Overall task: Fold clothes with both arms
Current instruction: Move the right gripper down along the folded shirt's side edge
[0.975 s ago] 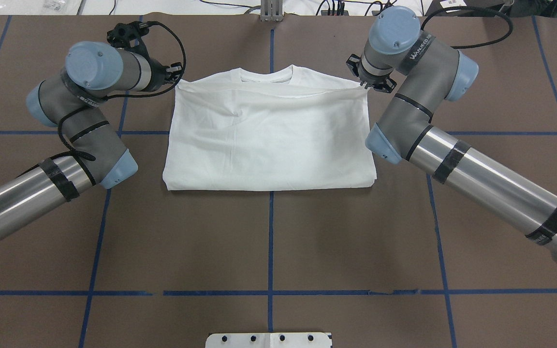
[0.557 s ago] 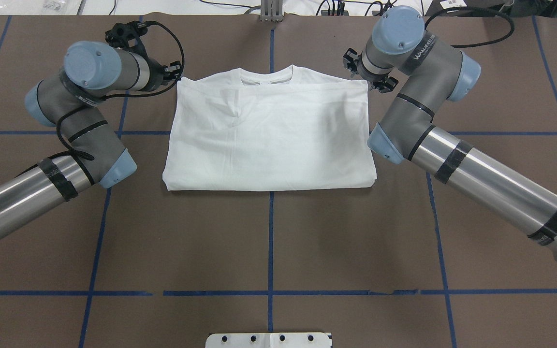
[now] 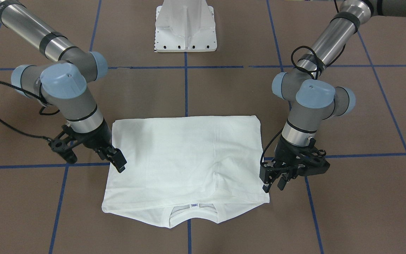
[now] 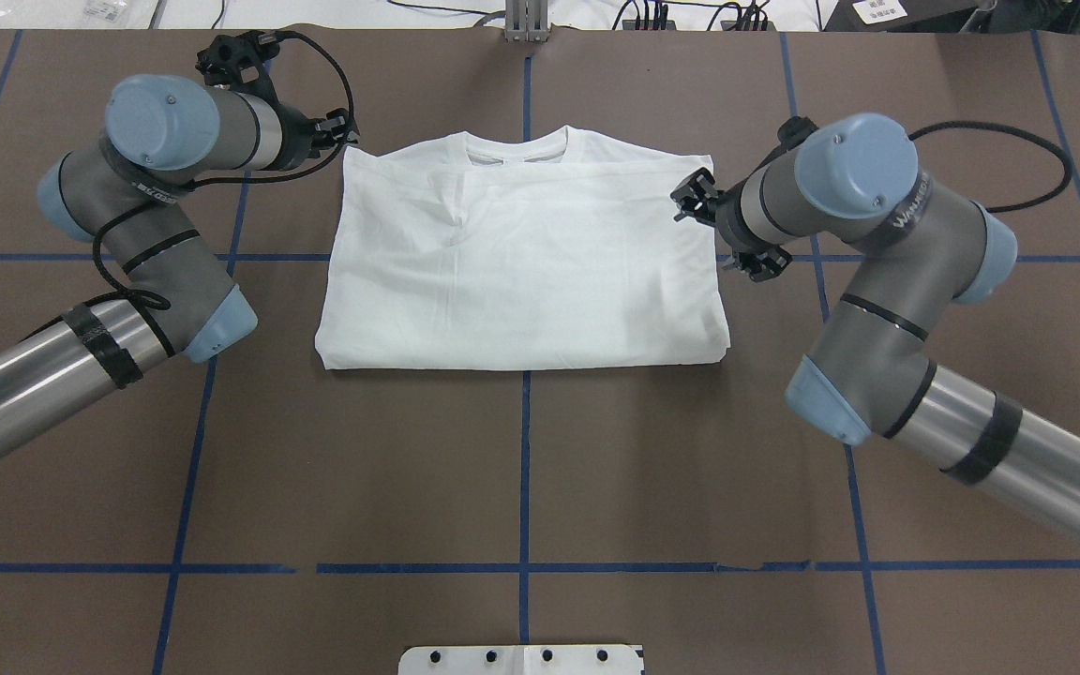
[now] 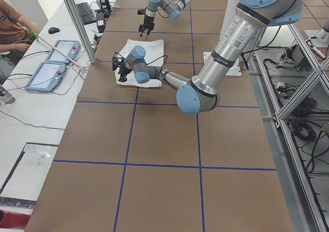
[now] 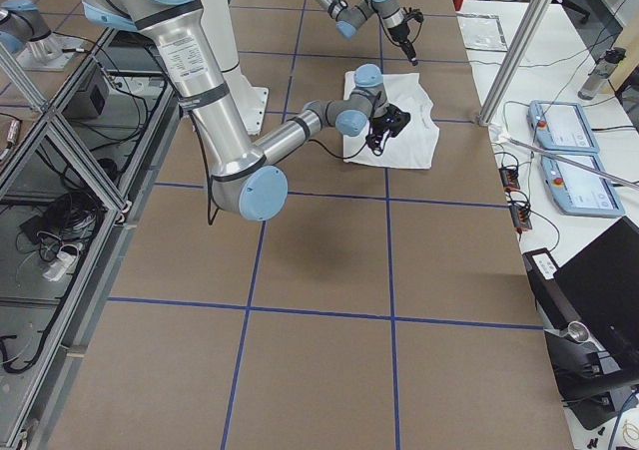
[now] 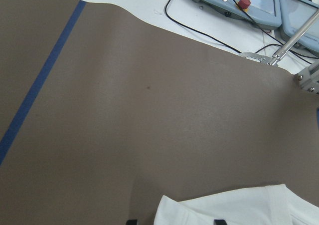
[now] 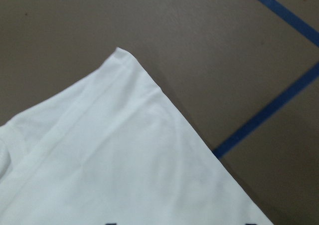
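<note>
On matte table (image 4: 521,469), rectangular white T-shirt (image 4: 521,262)

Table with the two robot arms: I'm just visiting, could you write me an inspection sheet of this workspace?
Surface: brown table, blue tape grid.
Job's things: white shirt folded to a rectangle, collar on the side away from the robot.
Clutter: nothing seen.
Hands: left hand and right hand both open, one beside each side edge of the shirt, holding nothing.
Cables: black cables loop at the wrists.
Surroundings: white pedestal; side bench with control pads; a person seated there.
</note>
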You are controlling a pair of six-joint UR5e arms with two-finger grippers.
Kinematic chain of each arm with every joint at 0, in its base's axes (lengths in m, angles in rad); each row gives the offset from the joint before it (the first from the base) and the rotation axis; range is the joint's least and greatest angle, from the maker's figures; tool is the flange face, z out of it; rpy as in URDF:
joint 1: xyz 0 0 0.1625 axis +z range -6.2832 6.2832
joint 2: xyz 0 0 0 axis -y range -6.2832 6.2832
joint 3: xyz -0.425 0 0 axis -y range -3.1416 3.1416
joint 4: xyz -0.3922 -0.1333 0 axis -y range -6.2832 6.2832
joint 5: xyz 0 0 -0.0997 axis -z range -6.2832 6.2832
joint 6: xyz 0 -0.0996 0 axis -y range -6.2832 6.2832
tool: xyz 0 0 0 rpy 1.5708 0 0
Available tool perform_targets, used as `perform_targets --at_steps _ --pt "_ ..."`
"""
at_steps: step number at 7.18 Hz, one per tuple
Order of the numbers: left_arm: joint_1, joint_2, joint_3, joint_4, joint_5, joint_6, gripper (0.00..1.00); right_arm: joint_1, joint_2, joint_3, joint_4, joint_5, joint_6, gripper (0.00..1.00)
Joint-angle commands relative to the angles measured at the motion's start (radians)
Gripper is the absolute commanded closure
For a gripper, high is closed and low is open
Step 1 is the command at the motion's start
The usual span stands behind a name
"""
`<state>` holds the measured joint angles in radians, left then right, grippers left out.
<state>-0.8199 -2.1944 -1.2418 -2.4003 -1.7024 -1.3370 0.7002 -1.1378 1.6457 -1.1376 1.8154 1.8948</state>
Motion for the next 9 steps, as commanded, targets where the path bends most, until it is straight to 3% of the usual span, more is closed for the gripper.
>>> perform_targets --at_steps 1,5,6,8,9 --pt "0.001 0.01 -0.015 -0.003 0.0 0.001 0.39 -0.114 -0.109 0.117 0.001 -0.06 0.136 0.11" --pt "0.002 0.013 -0.015 -0.002 0.001 0.001 0.39 -0.14 -0.143 0.103 -0.001 -0.068 0.153 0.15" --pt "0.001 0.013 -0.015 0.0 0.0 0.001 0.39 -0.148 -0.142 0.099 -0.001 -0.07 0.179 0.32" --pt "0.001 0.015 -0.015 0.0 0.0 0.001 0.39 -0.149 -0.14 0.095 -0.001 -0.079 0.181 0.87" --pt "0.001 0.015 -0.015 0.001 0.0 0.001 0.39 -0.149 -0.137 0.098 -0.001 -0.08 0.181 1.0"
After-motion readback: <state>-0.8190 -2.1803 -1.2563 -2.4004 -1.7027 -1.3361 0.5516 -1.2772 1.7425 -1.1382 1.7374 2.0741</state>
